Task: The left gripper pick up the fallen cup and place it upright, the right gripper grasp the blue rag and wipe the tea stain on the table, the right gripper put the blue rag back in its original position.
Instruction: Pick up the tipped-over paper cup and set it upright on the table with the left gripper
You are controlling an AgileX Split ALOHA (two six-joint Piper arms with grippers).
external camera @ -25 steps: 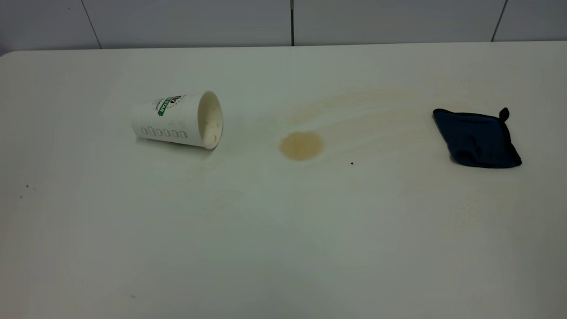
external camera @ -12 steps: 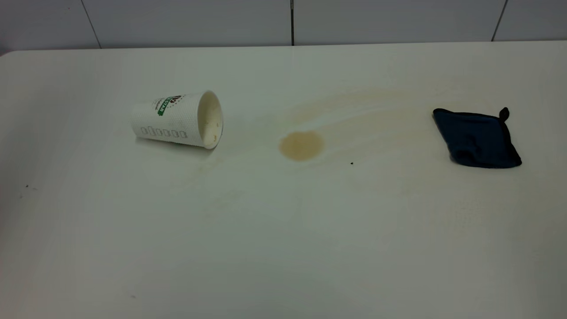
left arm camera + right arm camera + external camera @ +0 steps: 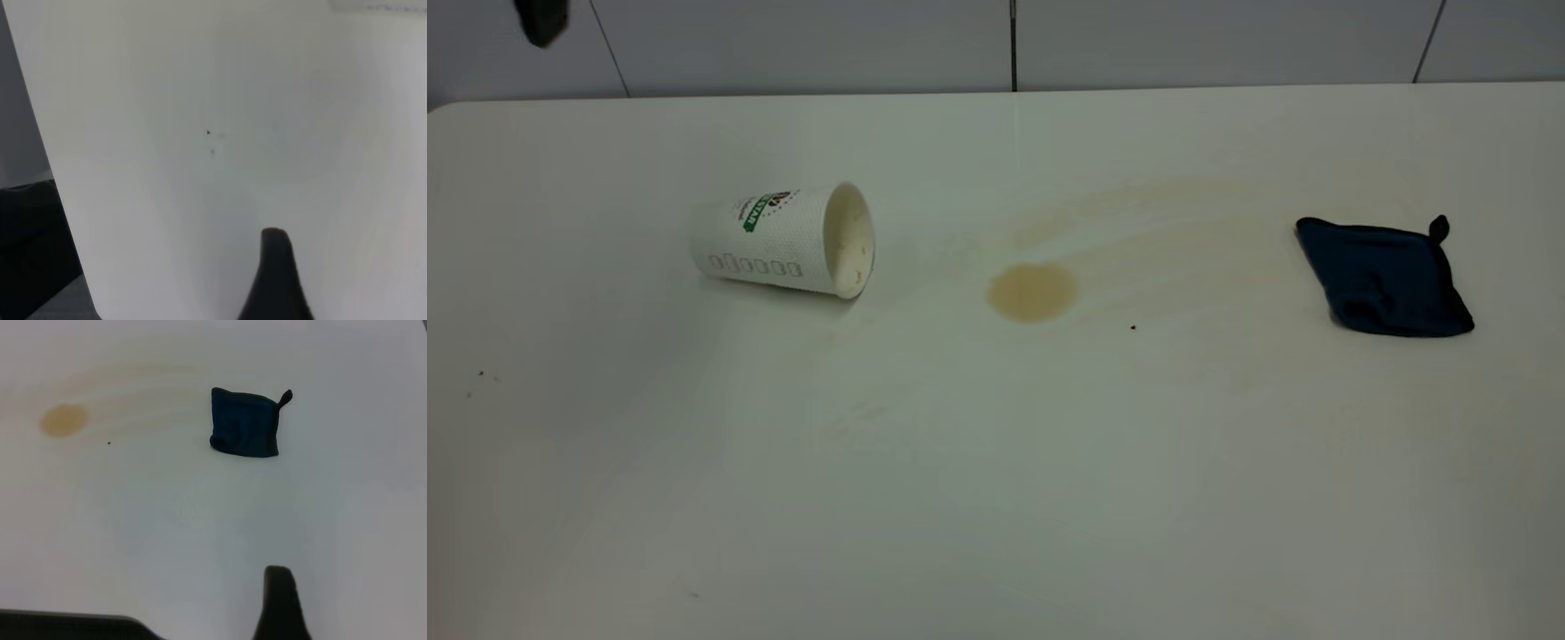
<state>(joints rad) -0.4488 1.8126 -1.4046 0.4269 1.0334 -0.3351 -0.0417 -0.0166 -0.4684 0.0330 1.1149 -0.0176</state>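
The cup [image 3: 783,238] lies on its side toward the table's [image 3: 996,462] left edge, mouth facing the tea stain [image 3: 1032,292], holding nothing visible. The blue rag [image 3: 1385,278] sits near the right edge. The left gripper [image 3: 543,20] hovers at the far left corner; I cannot tell either gripper's finger state.

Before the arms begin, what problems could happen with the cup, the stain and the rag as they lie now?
1. The cup lies on its side with its open mouth toward the tea stain; a push from the left gripper might roll it into the stain.
2. The blue rag lies flat on the table, so the right gripper might pinch only an edge and drag it.
3. Faint streaks surround the blotch; one pass could miss them.
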